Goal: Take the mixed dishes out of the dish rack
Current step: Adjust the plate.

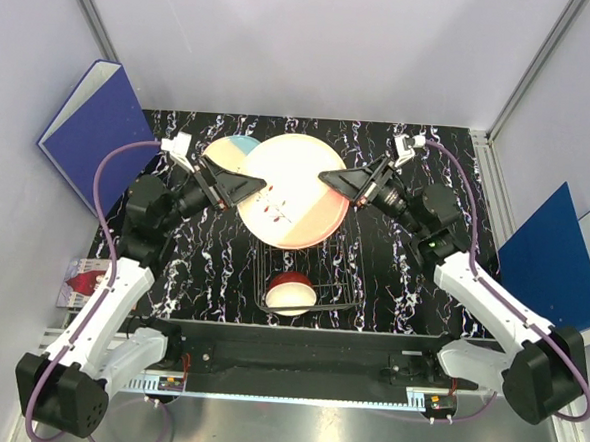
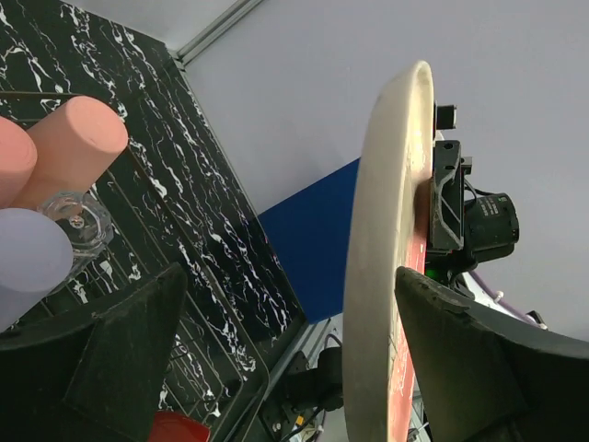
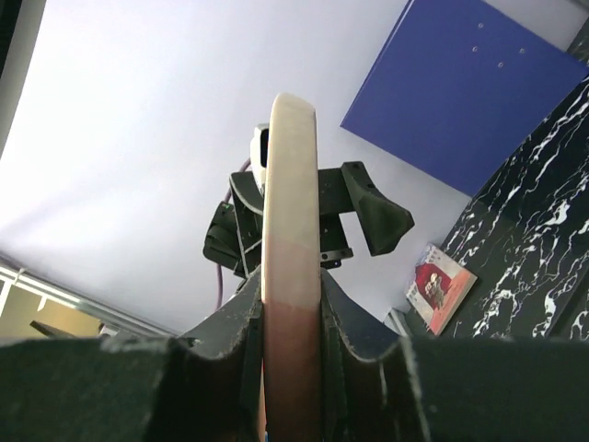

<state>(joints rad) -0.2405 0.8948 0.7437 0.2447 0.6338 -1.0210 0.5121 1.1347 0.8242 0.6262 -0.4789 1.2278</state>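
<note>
A large salmon-pink and cream plate (image 1: 292, 191) is held on edge above the dish rack (image 1: 350, 274). My right gripper (image 1: 328, 177) is shut on its right rim; in the right wrist view the rim (image 3: 291, 230) is clamped between both fingers. My left gripper (image 1: 255, 187) is open, its fingers straddling the left rim (image 2: 386, 230), which stands close to one finger (image 2: 479, 368). A blue-and-cream plate (image 1: 231, 149) shows behind. A red bowl (image 1: 291, 293) lies in the rack. Two salmon-pink cups (image 2: 69, 147), a lavender cup (image 2: 28, 258) and a clear glass (image 2: 78, 221) stand together.
A blue binder (image 1: 95, 134) leans at the back left and another (image 1: 553, 257) at the right. A small red booklet (image 1: 83, 283) lies at the table's left edge. The black marbled mat (image 1: 401, 288) covers the table.
</note>
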